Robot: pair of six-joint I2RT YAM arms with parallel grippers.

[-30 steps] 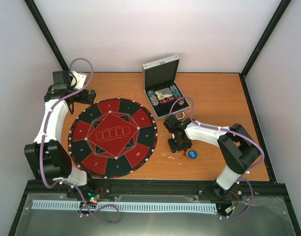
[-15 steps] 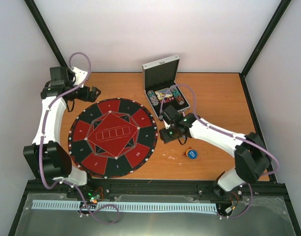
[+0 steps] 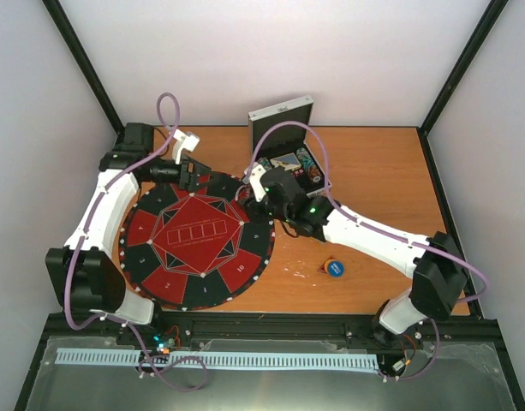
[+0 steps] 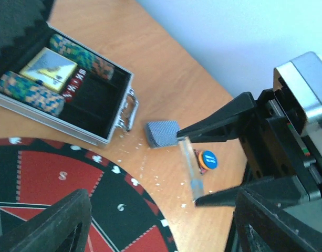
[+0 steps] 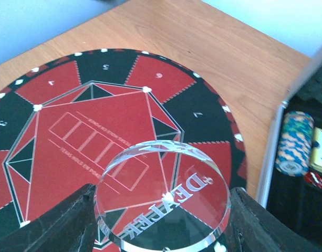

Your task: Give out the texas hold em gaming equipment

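Observation:
My right gripper (image 5: 163,210) is shut on a clear round disc (image 5: 166,194) engraved DEALER, held steeply tilted above the right part of the red-and-black mat (image 5: 71,121). In the top view that gripper (image 3: 247,190) hangs over the mat's (image 3: 193,235) upper right edge. The left wrist view shows the disc (image 4: 189,168) edge-on between the right fingers. My left gripper (image 3: 196,175) is open and empty over the mat's far edge. A grey-blue deck of cards (image 4: 162,134) and a blue disc (image 4: 208,159) lie on the wood right of the mat. Poker chips (image 4: 29,92) fill part of the open case (image 4: 71,123).
The silver case (image 3: 283,120) stands open at the back centre, lid upright, just behind my right arm. The blue disc (image 3: 334,269) lies near the right arm's forearm, with a red and orange edge under it. Black frame posts rise at the back corners.
The right arm swung from the table near the blue disc up and left over the mat's edge, carrying the clear disc. The left arm moved right from the back-left corner to the mat's far edge.

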